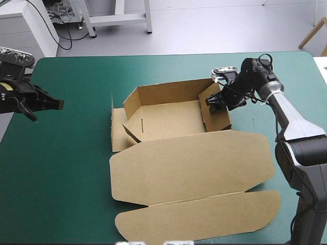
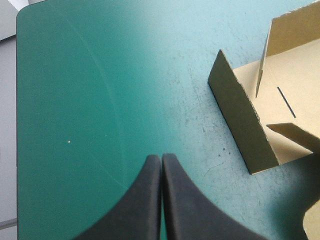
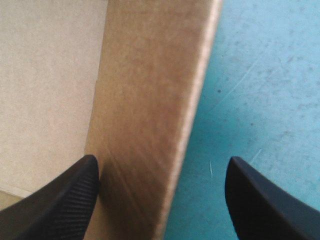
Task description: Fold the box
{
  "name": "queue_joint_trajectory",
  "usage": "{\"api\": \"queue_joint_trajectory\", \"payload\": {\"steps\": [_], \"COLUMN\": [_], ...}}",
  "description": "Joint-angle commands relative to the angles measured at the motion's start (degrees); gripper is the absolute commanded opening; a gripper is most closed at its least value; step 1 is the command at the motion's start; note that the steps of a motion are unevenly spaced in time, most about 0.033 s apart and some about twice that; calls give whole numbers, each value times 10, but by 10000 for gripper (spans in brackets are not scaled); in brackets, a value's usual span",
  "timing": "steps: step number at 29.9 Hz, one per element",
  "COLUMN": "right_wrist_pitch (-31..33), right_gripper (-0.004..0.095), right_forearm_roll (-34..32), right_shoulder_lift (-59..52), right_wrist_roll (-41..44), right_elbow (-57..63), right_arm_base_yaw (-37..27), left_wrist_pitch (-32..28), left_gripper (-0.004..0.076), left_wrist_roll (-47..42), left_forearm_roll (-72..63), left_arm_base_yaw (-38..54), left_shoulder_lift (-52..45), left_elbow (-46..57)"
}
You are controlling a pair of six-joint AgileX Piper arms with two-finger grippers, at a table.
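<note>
The box [image 1: 168,120] lies with its lid [image 1: 189,168] flat, nearest us. The right gripper [image 3: 162,160], fingers parted, straddles the right wall [image 3: 150,100]. The left gripper [image 2: 161,157], pinched together, hangs well apart, off the box's left side.

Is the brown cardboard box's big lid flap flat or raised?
Flat. The brown board lid flap lies spread on the teal-green cover, before the tray's raised walls.
</note>
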Motion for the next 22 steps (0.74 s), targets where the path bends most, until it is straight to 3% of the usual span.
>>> {"api": "queue_joint_trajectory", "payload": {"steps": [1, 4, 11, 22], "right_wrist_pitch": [-15, -15, -12, -1], "right_gripper": [617, 485, -3, -19], "right_forearm_roll": [10, 12, 53, 55], "right_shoulder_lift": [-27, -27, -27, -46], "right_wrist_roll": [-13, -13, -36, -45], "right_elbow": [-16, -16, -16, -19], "right_arm_base_yaw": [-1, -1, -1, -10], "left_wrist_pitch": [-13, -12, -7, 12], "left_gripper": [-10, -10, -10, -10], "left_wrist_roll": [-1, 2, -3, -3], "left_forearm_roll": [-12, -14, -16, -11], "left_arm_base_yaw": [-1, -1, -1, -1], "left_shoulder_lift": [-13, -13, -13, -12], "left_elbow": [-11, -11, -11, -11]}}
